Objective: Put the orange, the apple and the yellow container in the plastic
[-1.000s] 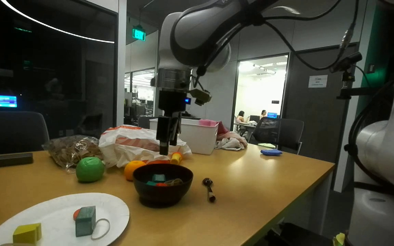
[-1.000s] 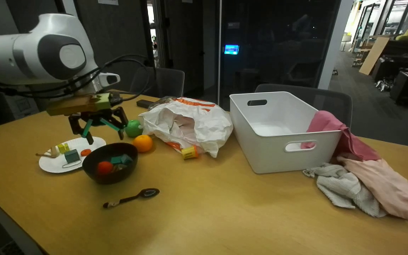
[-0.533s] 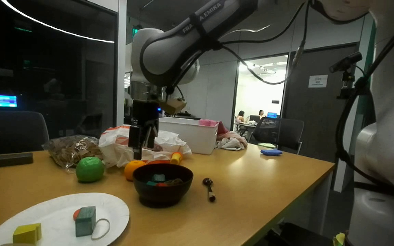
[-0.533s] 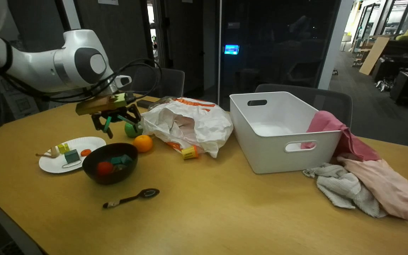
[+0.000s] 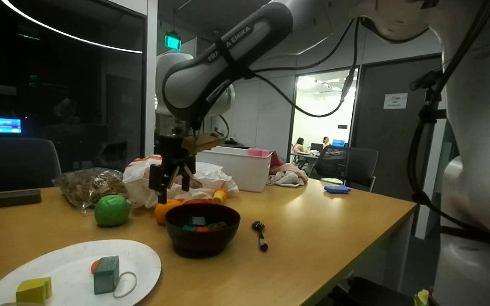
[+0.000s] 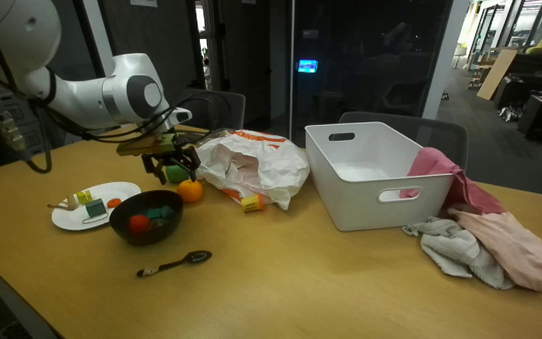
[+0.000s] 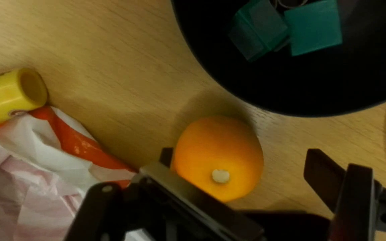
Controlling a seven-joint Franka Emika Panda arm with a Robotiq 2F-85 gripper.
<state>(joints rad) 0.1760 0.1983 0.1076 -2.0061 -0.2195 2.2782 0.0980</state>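
The orange (image 5: 166, 213) sits on the table beside the dark bowl; it also shows in an exterior view (image 6: 190, 191) and the wrist view (image 7: 218, 154). The green apple (image 5: 112, 211) stands beside it, partly behind the gripper in an exterior view (image 6: 175, 174). The yellow container (image 6: 252, 203) lies on its side at the mouth of the crumpled white plastic bag (image 6: 280, 165); it also shows in the wrist view (image 7: 8, 95). My gripper (image 6: 178, 180) is open and empty, above the orange. In the wrist view the fingers (image 7: 241, 160) stand apart, the orange nearer the left finger.
The dark bowl (image 6: 146, 233) with blocks stands close to the orange. A white plate (image 5: 138, 272) with blocks and a black spoon (image 6: 181, 262) lie nearby. A white bin (image 6: 370, 207) with cloths stands beyond the bag. A clear bag (image 5: 92, 187) lies behind the apple.
My gripper has moved down and across toward the orange, and has turned, with its fingers still apart. The orange, apple, yellow container and bag have not moved.
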